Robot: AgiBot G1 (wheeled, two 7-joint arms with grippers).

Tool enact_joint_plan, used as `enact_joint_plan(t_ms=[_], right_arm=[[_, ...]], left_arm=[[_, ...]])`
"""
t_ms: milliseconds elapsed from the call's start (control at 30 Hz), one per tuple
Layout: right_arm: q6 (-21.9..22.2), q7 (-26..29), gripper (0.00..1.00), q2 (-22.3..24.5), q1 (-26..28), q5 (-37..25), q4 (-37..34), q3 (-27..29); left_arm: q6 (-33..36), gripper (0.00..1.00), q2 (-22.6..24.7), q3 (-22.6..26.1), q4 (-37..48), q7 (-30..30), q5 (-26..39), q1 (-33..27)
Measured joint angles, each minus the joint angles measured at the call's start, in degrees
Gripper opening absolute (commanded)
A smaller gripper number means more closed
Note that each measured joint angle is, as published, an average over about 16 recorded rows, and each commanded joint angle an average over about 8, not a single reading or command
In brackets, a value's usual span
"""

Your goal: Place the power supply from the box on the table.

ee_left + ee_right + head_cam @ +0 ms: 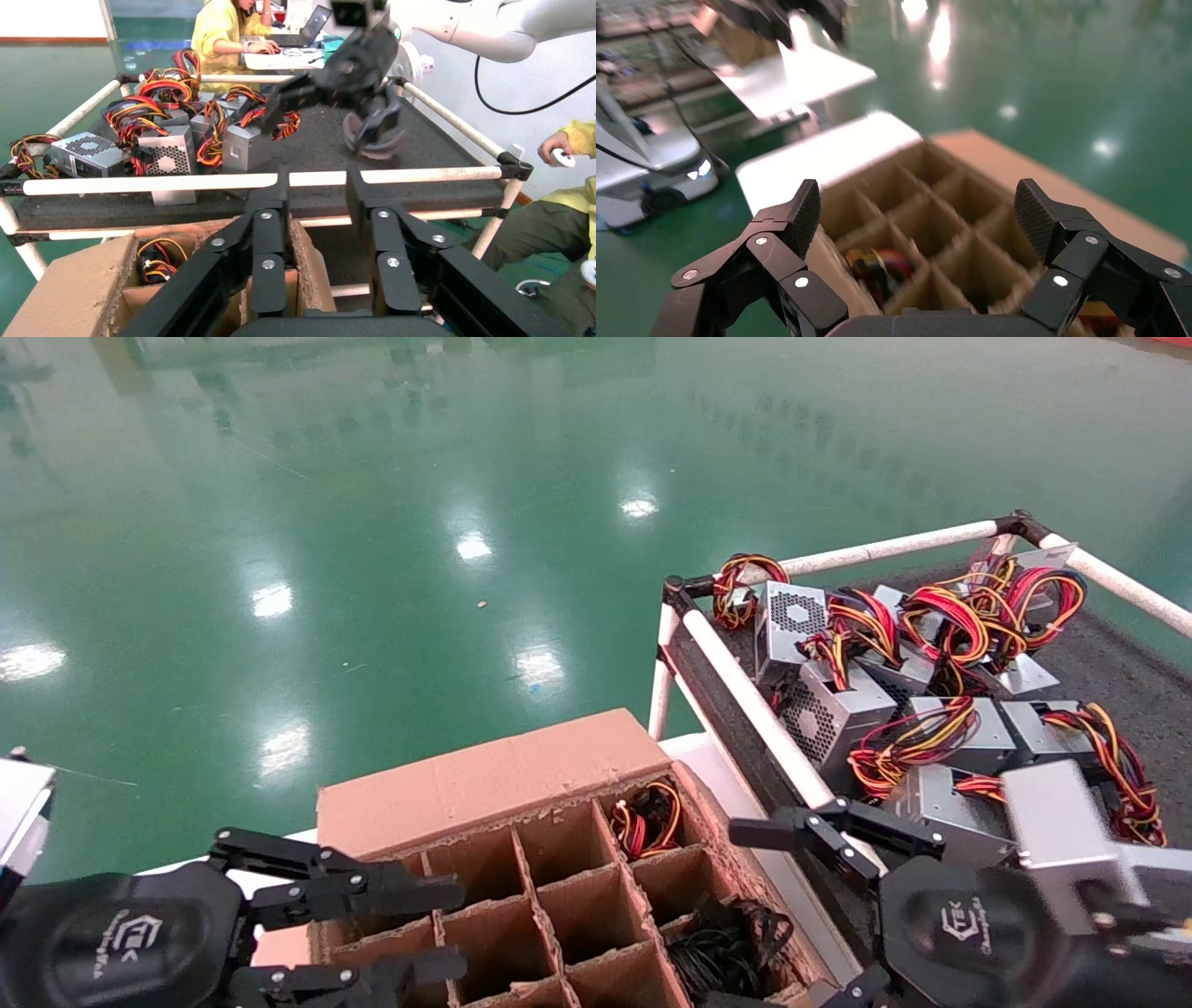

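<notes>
The box stands at the bottom centre, and its dividers form square cells. One far right cell holds a power supply with red, yellow and black wires showing; the wires are also in the left wrist view and the right wrist view. My right gripper hangs open over the box's right side, its fingers spread wide above the cells. My left gripper is nearly closed and empty at the box's left edge. The table lies to the right, just beyond the box.
Several power supplies with wire bundles crowd the table's far left part. A tangle of black cable fills a near right cell. White pipe rail runs between box and table. Glossy green floor lies beyond. A person in yellow sits behind the table.
</notes>
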Motion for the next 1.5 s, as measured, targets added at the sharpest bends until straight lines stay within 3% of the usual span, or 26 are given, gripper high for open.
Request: enact_joint_plan(t_ms=[367, 800, 1133, 1200, 1400, 1500], right_arm=[[3.1, 0.3, 1.0, -2.9, 2.8, -9.8, -5.0, -4.3], [11.1, 0.7, 1.0, -11.2, 8.1, -21.6, -11.2, -9.4], [15.2, 1.8, 0.98, -16.9, 12.3, -26.4, -17.3, -11.6], [15.9, 2.3, 0.81, -17.9, 12.9, -27.0, -18.4, -11.9], [17.4, 4.0, 0.09, -20.8, 14.1, -28.1, -21.0, -12.7], [17.8, 4.6, 0.0, -22.0, 14.5, -28.4, -21.9, -13.0]], left_arm=[[0.0, 1.0, 0.0, 0.0, 0.0, 0.0, 0.0, 0.0], [0.0, 1.0, 0.0, 0.0, 0.0, 0.0, 0.0, 0.0], [0.0, 1.0, 0.0, 0.0, 0.0, 0.0, 0.0, 0.0], [0.0, 1.0, 0.0, 0.0, 0.0, 0.0, 0.0, 0.0], [0.0, 1.0, 0.0, 0.0, 0.0, 0.0, 0.0, 0.0], [0.0, 1.0, 0.0, 0.0, 0.0, 0.0, 0.0, 0.0]])
